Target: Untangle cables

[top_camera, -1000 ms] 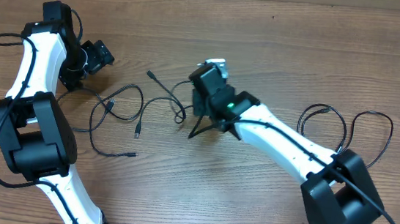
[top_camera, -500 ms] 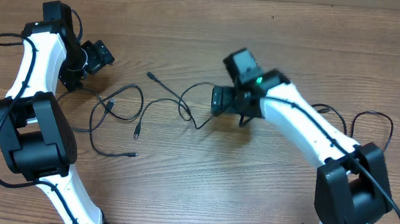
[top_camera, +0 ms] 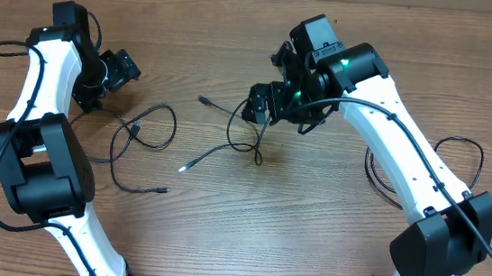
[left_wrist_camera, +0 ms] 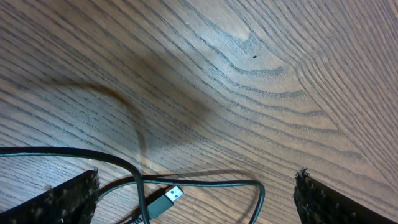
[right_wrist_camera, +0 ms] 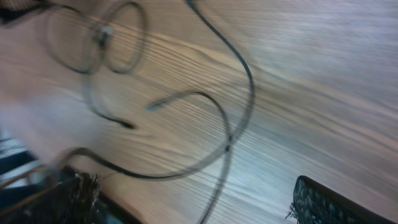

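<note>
Left gripper [left_wrist_camera: 196, 199] is wide open and holds nothing; its fingers [left_wrist_camera: 62, 199] hover well above a cable plug [left_wrist_camera: 168, 198] lying on the table [top_camera: 218, 244]. Right gripper [right_wrist_camera: 198, 200] is also spread wide above the table's middle, and one strand [right_wrist_camera: 249, 81] passes below and between its fingers, though I cannot tell whether it touches them. The cables [top_camera: 135, 128] lie in loose loops on the wood between the two arms

Blurry cables [right_wrist_camera: 250, 87] in right-wrist view
</note>
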`<move>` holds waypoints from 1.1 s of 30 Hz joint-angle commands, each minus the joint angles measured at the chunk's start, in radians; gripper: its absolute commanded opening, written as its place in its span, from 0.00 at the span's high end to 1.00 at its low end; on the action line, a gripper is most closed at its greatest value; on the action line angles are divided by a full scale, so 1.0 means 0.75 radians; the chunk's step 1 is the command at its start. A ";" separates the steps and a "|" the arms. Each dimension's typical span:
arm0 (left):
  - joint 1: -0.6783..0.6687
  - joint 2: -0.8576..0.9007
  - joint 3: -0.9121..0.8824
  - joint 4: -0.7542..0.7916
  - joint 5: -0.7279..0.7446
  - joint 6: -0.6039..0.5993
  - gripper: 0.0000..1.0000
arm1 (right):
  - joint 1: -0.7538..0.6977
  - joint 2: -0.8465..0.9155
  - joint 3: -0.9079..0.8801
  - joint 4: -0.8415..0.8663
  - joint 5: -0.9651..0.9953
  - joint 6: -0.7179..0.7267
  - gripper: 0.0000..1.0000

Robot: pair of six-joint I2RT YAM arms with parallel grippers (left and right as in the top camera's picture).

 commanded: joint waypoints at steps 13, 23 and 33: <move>-0.003 -0.021 0.019 -0.002 -0.015 -0.018 0.00 | -0.003 -0.019 0.013 0.233 0.031 0.204 0.00; -0.003 -0.021 0.019 -0.002 -0.015 -0.018 0.01 | 0.122 -0.018 -0.118 0.201 0.234 0.136 0.02; -0.003 -0.021 0.019 -0.002 -0.015 -0.018 0.00 | 0.247 -0.018 -0.380 0.439 0.421 0.205 0.18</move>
